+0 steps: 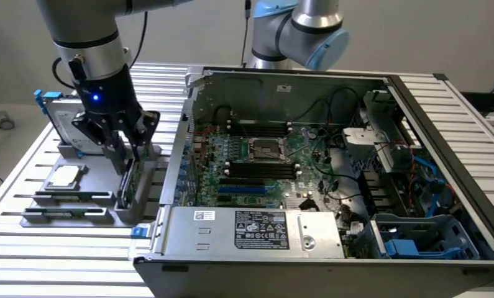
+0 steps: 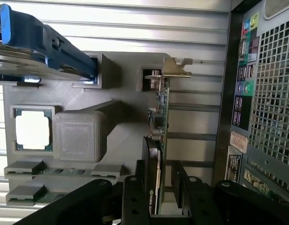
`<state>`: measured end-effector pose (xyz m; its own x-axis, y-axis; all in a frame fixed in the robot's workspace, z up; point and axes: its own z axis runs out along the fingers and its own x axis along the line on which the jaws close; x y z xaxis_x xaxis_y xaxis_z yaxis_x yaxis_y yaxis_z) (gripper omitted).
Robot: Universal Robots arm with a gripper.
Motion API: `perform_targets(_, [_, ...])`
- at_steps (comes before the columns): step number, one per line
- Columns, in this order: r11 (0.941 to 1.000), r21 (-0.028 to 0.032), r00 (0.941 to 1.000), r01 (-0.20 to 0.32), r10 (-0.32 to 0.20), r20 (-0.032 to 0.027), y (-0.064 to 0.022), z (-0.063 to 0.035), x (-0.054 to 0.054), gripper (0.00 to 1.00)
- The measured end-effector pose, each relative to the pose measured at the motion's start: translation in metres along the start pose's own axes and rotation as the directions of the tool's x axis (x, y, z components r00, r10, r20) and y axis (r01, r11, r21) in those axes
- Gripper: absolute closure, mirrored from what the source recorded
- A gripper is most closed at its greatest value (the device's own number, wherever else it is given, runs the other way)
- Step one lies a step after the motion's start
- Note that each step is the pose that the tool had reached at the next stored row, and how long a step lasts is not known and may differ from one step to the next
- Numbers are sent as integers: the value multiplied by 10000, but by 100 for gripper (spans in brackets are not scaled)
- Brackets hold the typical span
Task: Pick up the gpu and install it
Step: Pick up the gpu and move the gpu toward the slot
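One hand (image 2: 158, 165), fingers (image 2: 183, 187) apart astride gpu (image 2: 161, 112); grey holder (image 2: 125, 93) on slatted alu table (image 1: 64, 261) nr PC case (image 1: 313, 274)

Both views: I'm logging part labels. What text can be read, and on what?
No text reads clearly.
Power supply label: print too small.
White sticker beside it: too small.
Computer case rear stickers: blurred.
Gpu shroud mark: unreadable.
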<state>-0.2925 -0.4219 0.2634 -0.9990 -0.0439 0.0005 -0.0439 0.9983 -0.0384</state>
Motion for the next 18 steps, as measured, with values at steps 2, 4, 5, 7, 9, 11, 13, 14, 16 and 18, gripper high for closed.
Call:
perform_targets(2, [10000,1,10000,3,-3,-1,1,37,0,64])
perform_targets(4, [10000,0,10000,4,-4,0,3,74,1,64])
perform_targets(5, [10000,0,10000,4,-4,1,4,92,4,64])
perform_targets(7, [10000,0,10000,3,-3,0,6,128,18,64])
perform_targets(9, [10000,0,10000,2,-2,0,8,160,35,64])
perform_targets(11, [10000,-5,10000,4,-4,1,9,186,35,64])
perform_targets(13, [10000,-16,10000,3,-3,-1,9,195,36,64])
perform_targets(14, [10000,-27,10000,3,-3,-1,9,195,35,64])
perform_targets(16, [10000,-48,10000,1,-1,1,9,196,34,64])
perform_targets(18, [10000,-69,10000,1,-1,2,7,196,32,64])
